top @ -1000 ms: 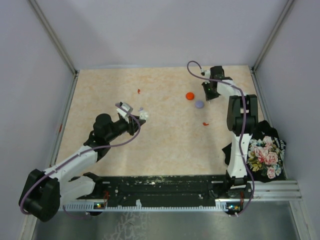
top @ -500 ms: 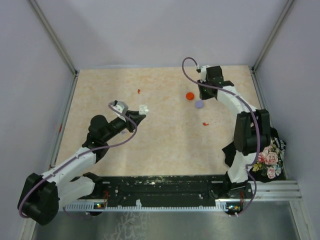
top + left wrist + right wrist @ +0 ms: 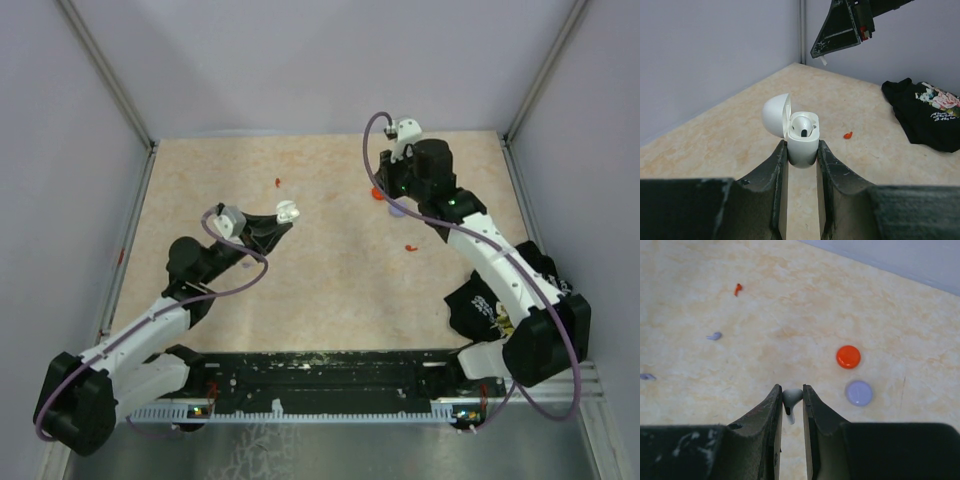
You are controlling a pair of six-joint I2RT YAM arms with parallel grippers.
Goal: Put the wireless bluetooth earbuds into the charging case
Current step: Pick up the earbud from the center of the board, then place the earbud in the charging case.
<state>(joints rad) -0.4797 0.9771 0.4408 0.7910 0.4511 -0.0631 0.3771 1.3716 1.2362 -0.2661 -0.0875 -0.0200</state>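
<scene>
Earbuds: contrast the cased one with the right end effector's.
The cased earbud sits in the open case, only its top showing; the gripped earbud shows its stem. The left end effector holds the case, not the cased earbud; the right end effector pinches the gripped earbud directly. Both are white.

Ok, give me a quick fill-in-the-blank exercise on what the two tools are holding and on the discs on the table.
The left tool grips a white charging case whose lid is ____. The right tool pinches an earbud coloured ____. Next to the lavender disc, the other disc is coloured ____.
Missing words: open, white, red.
</scene>
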